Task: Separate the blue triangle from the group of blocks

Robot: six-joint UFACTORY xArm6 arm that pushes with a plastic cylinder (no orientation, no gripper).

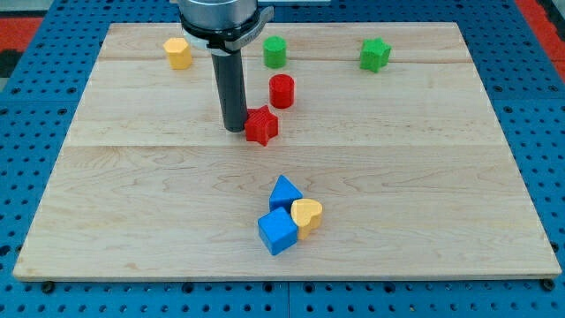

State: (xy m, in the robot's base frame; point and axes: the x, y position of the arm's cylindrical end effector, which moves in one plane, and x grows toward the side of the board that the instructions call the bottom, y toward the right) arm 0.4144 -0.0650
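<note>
The blue triangle (284, 192) sits low in the middle of the board, touching a blue cube (278, 231) below it and a yellow heart-shaped block (308, 215) at its lower right. The three form a tight group. My tip (235, 129) is above the group, well apart from it, right next to the left side of a red star block (261, 125).
A red cylinder (282, 91) stands just above the red star. A green cylinder (275, 52), a green star (374, 55) and a yellow hexagonal block (177, 53) lie along the view's top. The wooden board (132, 194) ends at a blue pegboard.
</note>
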